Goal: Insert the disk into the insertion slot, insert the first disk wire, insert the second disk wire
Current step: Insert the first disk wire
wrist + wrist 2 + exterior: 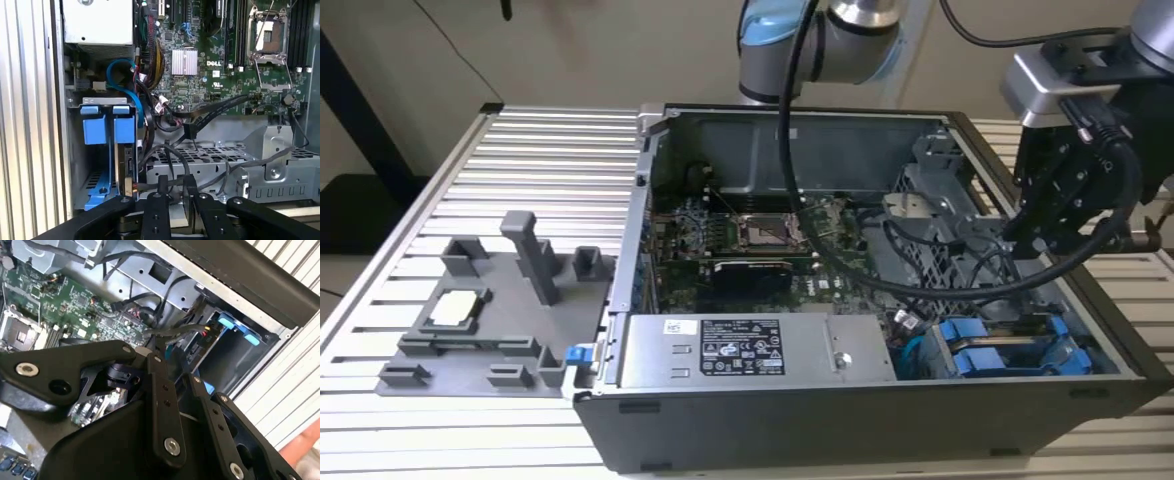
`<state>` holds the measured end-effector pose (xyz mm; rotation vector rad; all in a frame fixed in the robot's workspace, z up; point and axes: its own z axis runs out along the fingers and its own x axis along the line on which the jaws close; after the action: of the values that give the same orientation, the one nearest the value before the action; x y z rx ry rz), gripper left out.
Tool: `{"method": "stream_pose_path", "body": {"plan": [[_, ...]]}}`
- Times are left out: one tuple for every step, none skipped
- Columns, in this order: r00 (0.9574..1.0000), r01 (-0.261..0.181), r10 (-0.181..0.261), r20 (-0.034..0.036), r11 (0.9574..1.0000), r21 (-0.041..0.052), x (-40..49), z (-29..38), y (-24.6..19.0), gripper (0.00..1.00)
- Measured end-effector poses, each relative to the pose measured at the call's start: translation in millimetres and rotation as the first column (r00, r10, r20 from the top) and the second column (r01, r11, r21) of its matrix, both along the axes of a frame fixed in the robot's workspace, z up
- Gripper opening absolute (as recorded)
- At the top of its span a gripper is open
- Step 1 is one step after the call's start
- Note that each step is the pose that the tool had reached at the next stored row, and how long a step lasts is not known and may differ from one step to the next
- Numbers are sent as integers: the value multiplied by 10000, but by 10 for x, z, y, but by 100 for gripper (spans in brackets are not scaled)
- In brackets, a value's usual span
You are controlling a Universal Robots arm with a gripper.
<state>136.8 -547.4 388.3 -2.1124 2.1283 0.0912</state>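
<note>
Exterior view above open case [854, 425], both wrist views close inside, probably sharing motherboard [220, 80]

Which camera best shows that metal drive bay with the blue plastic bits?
The first wrist view: it looks straight into the drive bay, showing both blue fittings and the grey walls. The exterior view shows the bay farther off, in the computer case's corner, beside black cables. The second wrist view catches its mouth at an angle.

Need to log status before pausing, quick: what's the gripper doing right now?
Gripper: partly open; it hangs among the dark wires beside the insertion slot.
</note>
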Motion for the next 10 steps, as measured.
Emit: {"method": "stream_pose_path", "body": {"plan": [[10000, 1, -1, -2, 10000, 1, -31, 1, 7, 27], [10000, 1, -1, -4, 10000, 5, -62, 0, 14, 27], [10000, 0, 0, -6, 10000, 5, -93, 0, 22, 27], [10000, -1, 1, -7, 10000, 4, -118, 0, 31, 27], [10000, -5, 5, -8, 10000, 5, -140, -1, 40, 27], [10000, -14, 14, -8, 10000, 5, -160, -2, 51, 27], [10000, -24, 24, -8, 10000, 4, -185, -3, 62, 27], [10000, -31, 31, -8, 10000, 4, -219, -8, 71, 27], [10000, -36, 36, -8, 10000, 5, -257, -14, 81, 27], [10000, -41, 41, -8, 10000, 4, -292, -18, 92, 27]]}}
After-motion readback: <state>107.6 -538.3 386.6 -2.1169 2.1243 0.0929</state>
